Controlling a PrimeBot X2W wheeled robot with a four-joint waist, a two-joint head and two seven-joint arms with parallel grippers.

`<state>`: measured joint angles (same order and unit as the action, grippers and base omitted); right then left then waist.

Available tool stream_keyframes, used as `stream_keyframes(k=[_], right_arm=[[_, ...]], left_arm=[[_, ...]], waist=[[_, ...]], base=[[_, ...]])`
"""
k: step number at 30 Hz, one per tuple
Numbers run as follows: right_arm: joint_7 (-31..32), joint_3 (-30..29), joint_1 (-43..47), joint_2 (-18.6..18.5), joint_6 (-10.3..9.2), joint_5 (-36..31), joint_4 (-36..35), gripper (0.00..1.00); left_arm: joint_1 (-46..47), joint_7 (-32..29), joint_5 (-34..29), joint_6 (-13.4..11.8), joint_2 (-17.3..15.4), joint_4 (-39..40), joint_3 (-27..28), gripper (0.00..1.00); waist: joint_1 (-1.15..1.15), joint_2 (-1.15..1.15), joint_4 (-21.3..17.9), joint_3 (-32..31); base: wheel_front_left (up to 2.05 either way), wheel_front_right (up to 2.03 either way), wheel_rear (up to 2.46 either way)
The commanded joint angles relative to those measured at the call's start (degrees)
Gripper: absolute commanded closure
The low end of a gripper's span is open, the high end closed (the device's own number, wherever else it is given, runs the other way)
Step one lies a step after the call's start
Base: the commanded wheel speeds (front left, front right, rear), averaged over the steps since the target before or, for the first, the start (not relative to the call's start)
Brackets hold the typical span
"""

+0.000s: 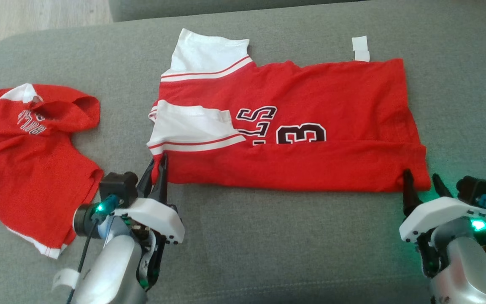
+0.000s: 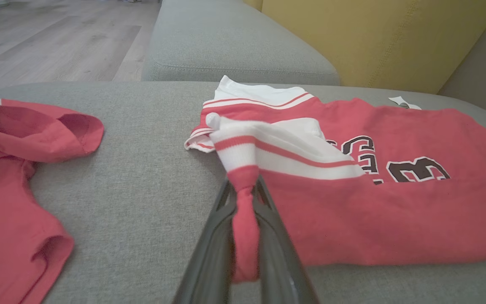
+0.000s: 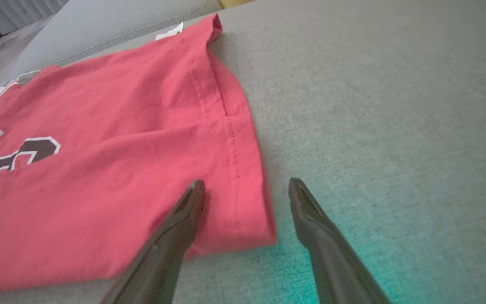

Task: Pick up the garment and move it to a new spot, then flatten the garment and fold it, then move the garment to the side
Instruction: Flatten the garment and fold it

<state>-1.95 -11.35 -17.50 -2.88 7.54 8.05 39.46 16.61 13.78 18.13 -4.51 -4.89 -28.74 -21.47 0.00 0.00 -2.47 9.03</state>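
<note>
The garment [image 1: 293,109], a red jersey with white sleeves and dark lettering, lies spread on the grey cushion with its near long edge folded over. My left gripper [image 1: 160,158] is shut on the garment's near left corner; in the left wrist view red cloth [image 2: 245,228] is bunched between the fingers [image 2: 276,253] and lifted slightly. My right gripper [image 1: 420,176] stands open at the near right corner. In the right wrist view one finger [image 3: 179,228] rests on the garment [image 3: 120,169] while the other sits on bare cushion, the hem corner between them.
A second red jersey [image 1: 28,160] lies crumpled at the left of the cushion [image 1: 268,245], also in the left wrist view [image 2: 6,190]. A white tag [image 1: 360,48] sticks out at the far edge. A yellow back cushion [image 2: 373,38] and wooden floor [image 2: 57,38] lie beyond.
</note>
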Motion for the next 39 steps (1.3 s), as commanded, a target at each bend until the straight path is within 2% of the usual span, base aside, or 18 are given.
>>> stream_keyframes(k=[1, 6, 7, 8, 9, 14, 21, 30, 35, 39], right_arm=[[-0.14, 1.59, -2.63, -0.01, -0.05, 0.55, -0.65, 0.0], [0.67, 1.84, -4.72, 0.0, -0.05, -0.15, 4.48, 0.0], [0.93, 2.2, -5.11, 0.0, -0.05, 0.02, 5.23, 0.22], [0.71, 2.53, -5.51, 0.0, -0.05, -0.02, 5.63, 0.91], [0.31, 2.71, -5.89, 0.0, -0.05, -0.21, 5.85, 1.0], [-1.35, 1.03, -7.05, -0.13, -0.05, -3.6, 5.18, 1.0], [0.77, -0.21, -5.68, -2.1, -0.05, -5.6, 1.45, 1.0], [10.01, 0.44, 1.28, -4.43, -0.05, -3.56, -6.67, 1.0], [16.66, -0.18, 6.65, -4.36, -0.05, -1.51, -12.35, 1.0], [19.23, -0.55, 9.53, -3.89, -0.05, -0.64, -16.18, 1.0]], left_arm=[[1.21, 0.58, -0.68, -0.17, -0.59, 2.29, 1.68, 1.0], [1.08, 0.51, -0.58, -0.43, -1.06, 3.13, 1.48, 1.0], [1.11, 0.49, -0.54, -0.48, -1.14, 3.21, 1.48, 1.0], [1.16, 0.45, -0.51, -0.54, -1.21, 3.27, 1.47, 1.0], [1.21, 0.41, -0.47, -0.6, -1.27, 3.33, 1.46, 1.0], [1.26, 0.17, -0.22, -0.92, -1.59, 3.0, 1.48, 1.0], [-0.07, -0.1, 0.55, -1.32, -2.24, 2.04, 1.75, 1.0], [-4.8, -2.2, 1.37, -1.57, -3.48, 3.43, 1.01, 1.0], [-8.63, -5.14, 1.98, -1.34, -4.11, 5.88, -0.21, 1.0], [-10.38, -6.89, 2.14, -1.37, -4.22, 7.24, -1.23, 1.0]], waist=[[0.0, 0.0, 0.17, 0.22], [0.0, 0.0, 0.27, 0.82], [0.0, 0.0, 0.24, 0.91], [0.0, 0.0, 0.19, 1.01], [0.0, 0.0, 0.12, 1.08], [0.0, 0.0, -0.44, 0.52], [0.0, 0.0, -1.34, -2.46], [0.0, 0.0, -1.93, -7.32], [0.0, 0.0, -2.14, -9.04], [0.0, 0.0, -2.31, -9.2]], base=[[0.0, 0.0, 0.0], [0.0, 0.0, 0.0], [0.0, 0.0, 0.0], [0.0, 0.0, 0.0], [0.0, 0.0, 0.0], [0.0, 0.0, 0.0], [0.0, 0.0, 0.0], [0.0, 0.0, 0.0], [0.0, 0.0, 0.0], [0.0, 0.0, 0.0]])
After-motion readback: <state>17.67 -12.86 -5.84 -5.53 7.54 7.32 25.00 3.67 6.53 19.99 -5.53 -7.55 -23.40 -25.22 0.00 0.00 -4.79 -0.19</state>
